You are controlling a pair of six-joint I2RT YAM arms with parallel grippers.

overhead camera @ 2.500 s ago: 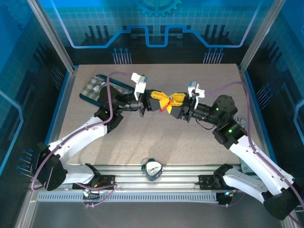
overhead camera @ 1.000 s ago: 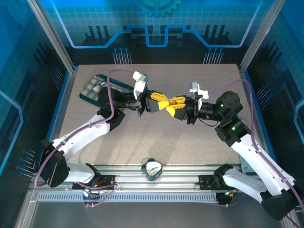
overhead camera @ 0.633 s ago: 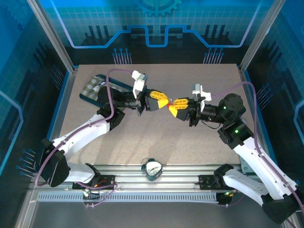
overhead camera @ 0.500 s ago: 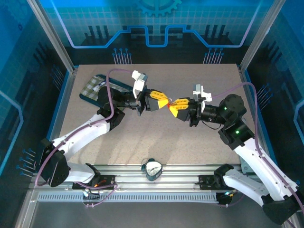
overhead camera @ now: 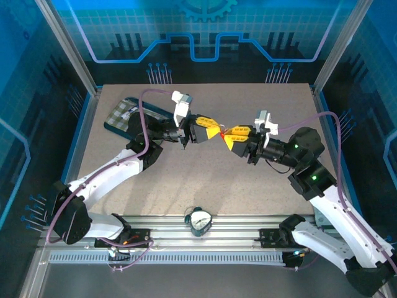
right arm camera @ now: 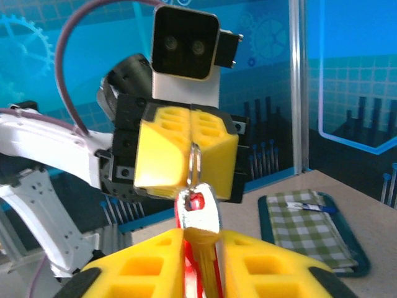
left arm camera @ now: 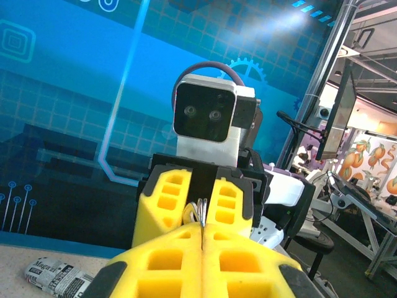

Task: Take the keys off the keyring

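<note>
Both grippers meet tip to tip above the middle of the table. My left gripper [overhead camera: 213, 131] is shut on the thin silver ring of the keyring [left arm camera: 201, 214], which stands edge-on between its yellow fingers [right arm camera: 164, 149]. From the ring [right arm camera: 194, 162] hangs a silver-headed key [right arm camera: 201, 208] with a red tag [right arm camera: 188, 267] behind it. My right gripper [overhead camera: 229, 136] is part open around the key's shaft and the tag, with the key's head sticking out of its fingertips [right arm camera: 149, 257]. A speck of red [overhead camera: 220, 133] shows between the two grippers from above.
A green checked cloth on a teal tray [overhead camera: 124, 115] lies at the back left of the table [overhead camera: 205, 180] and also appears to the right of the key [right arm camera: 313, 230]. A round dial [overhead camera: 200, 219] sits on the near rail. A crumpled printed paper [left arm camera: 59, 276] lies on the table.
The right arm's elbow has swung out to the right and its gripper has tilted. The meeting point of the grippers has shifted slightly to the right. The left grip has held, and the right gripper has closed further.
</note>
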